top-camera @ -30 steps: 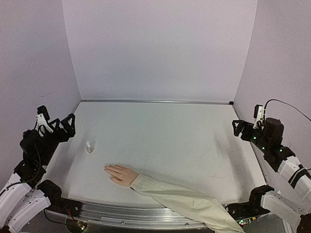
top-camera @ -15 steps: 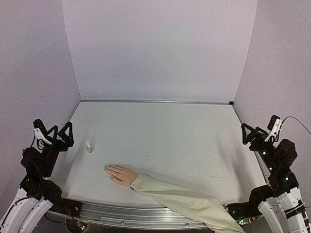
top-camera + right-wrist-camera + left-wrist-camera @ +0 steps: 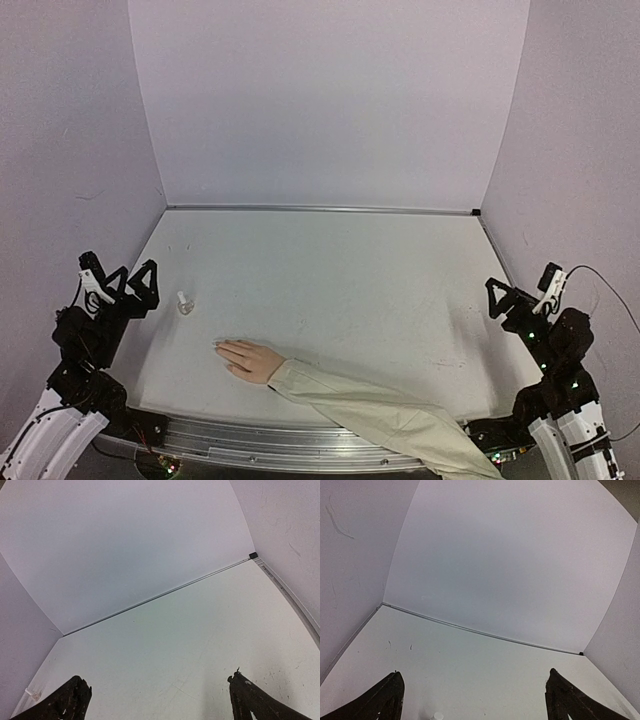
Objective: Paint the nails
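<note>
Left end effector (image 3: 128,285) and right end effector (image 3: 518,295) have dropped lower, well apart from the hand (image 3: 250,358), both spread and empty. Its nails (image 3: 219,347) seem tiny and rigid: brush them, don't grip.

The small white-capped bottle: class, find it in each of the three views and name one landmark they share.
Top external: the bottle stands left, beyond the mannequin hand.
Left wrist: only its cap, bottom edge, left of centre.
Right wrist: the bottle, tiny, bottom left corner.
Shared landmark: the black corner piece at the far right.
</note>
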Controlling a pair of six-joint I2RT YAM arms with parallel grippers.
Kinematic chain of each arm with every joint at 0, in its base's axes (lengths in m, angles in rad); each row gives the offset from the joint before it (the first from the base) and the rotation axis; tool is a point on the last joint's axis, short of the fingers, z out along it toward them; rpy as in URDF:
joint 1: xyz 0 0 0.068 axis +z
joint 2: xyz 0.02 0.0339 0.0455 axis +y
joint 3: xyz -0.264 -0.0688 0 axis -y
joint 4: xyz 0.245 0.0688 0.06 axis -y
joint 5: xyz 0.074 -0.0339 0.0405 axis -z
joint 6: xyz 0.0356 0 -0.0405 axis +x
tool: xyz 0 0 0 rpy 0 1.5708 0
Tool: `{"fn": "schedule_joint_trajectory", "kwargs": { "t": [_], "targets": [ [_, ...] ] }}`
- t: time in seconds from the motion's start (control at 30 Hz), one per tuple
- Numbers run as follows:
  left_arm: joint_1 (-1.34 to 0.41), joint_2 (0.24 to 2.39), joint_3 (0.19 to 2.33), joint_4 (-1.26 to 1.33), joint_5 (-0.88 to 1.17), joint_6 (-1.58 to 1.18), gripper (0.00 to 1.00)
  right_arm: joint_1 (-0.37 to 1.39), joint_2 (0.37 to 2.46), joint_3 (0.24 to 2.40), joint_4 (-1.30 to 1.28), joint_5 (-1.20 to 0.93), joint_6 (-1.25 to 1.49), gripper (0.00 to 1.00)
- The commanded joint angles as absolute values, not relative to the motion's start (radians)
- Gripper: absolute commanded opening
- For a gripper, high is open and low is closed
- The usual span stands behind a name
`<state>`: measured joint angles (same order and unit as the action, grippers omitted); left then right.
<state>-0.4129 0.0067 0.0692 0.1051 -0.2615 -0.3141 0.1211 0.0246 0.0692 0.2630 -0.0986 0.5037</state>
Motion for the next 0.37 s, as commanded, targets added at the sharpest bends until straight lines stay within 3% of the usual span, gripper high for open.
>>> {"fn": "schedule_joint_trajectory", "kwargs": {
  "t": [0.0,0.33],
  "targets": [
    [-0.408,-0.086,0.065,0.146,-0.266,-0.326,0.99,0.123,0.011,0.078,0.328,-0.076,0.536,0.98],
    [-0.408,-0.091,0.047,0.145,-0.27,-0.327,0.99,0.123,0.01,0.081,0.319,-0.058,0.542,0.98]
  ]
}}
